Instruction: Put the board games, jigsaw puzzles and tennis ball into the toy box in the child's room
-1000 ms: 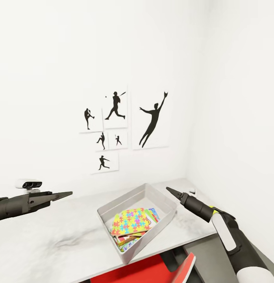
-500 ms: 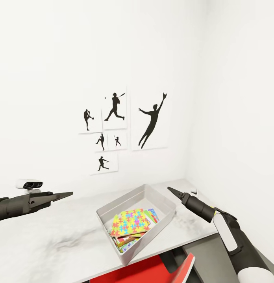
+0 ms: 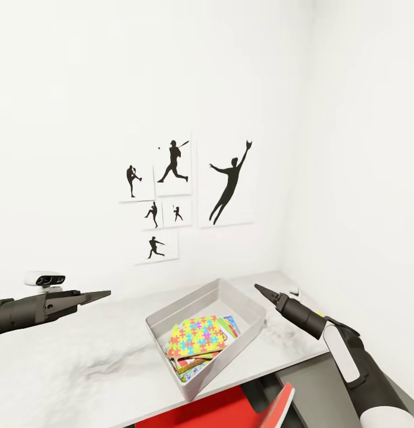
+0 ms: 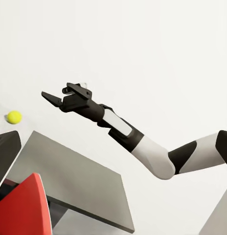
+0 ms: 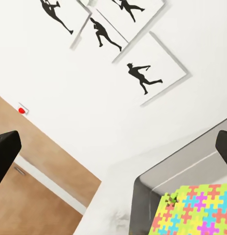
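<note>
The toy box (image 3: pixel 207 333) sits on the table (image 3: pixel 82 368), a jigsaw puzzle (image 3: pixel 196 336) on top inside. The tennis ball (image 4: pixel 14 116) lies beyond the box on the right gripper (image 3: pixel 259 289)'s side, so that empty, parted hand seems nearer. The left gripper (image 3: pixel 103 293) hovers empty; its spread I cannot tell. Silhouette prints (image 3: pixel 231 181) hang above the box.

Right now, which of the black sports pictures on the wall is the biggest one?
The jumping catcher print, furthest right of the group, reaching one arm high. The other five prints beside it are smaller.
</note>
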Robot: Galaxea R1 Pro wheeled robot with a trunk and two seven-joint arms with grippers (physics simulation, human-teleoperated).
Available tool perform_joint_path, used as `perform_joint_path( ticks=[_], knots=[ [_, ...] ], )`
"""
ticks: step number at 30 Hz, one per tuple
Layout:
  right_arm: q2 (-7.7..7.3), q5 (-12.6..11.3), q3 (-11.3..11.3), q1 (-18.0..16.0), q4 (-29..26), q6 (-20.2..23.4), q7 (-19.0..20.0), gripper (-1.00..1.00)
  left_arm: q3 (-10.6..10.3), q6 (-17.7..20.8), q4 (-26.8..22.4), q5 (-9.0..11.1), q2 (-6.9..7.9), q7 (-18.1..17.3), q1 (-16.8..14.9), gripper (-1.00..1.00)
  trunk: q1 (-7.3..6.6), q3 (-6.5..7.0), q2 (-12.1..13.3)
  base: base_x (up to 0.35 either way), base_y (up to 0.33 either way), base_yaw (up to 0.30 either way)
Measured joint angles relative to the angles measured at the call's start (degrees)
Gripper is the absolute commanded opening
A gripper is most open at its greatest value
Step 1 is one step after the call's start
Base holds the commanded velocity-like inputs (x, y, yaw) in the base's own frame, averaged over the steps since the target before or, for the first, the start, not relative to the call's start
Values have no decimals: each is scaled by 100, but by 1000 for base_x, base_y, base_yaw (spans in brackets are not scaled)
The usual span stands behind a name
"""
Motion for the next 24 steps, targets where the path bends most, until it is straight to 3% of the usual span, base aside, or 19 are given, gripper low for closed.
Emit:
perform_joint_path(
  ticks=[7, 12, 24],
  knots=[
    [0, -12, -7, 3, 3, -2, -17, 100, 1, 0, 0, 0, 2, 0, 0, 100, 0, 0, 0, 0, 0, 0],
    [0, -12, -188, 3, 3, 7, -28, 100, 15, 4, 0, 0, 7, 0, 0, 100, 0, 0, 0, 0, 0, -26],
    [-7, -17, -377, 54, 1, 28, -19, 100, 20, 9, 1, 1, 6, -1, -3, 100, 0, 0, 0, 0, 47, -237]
  ],
)
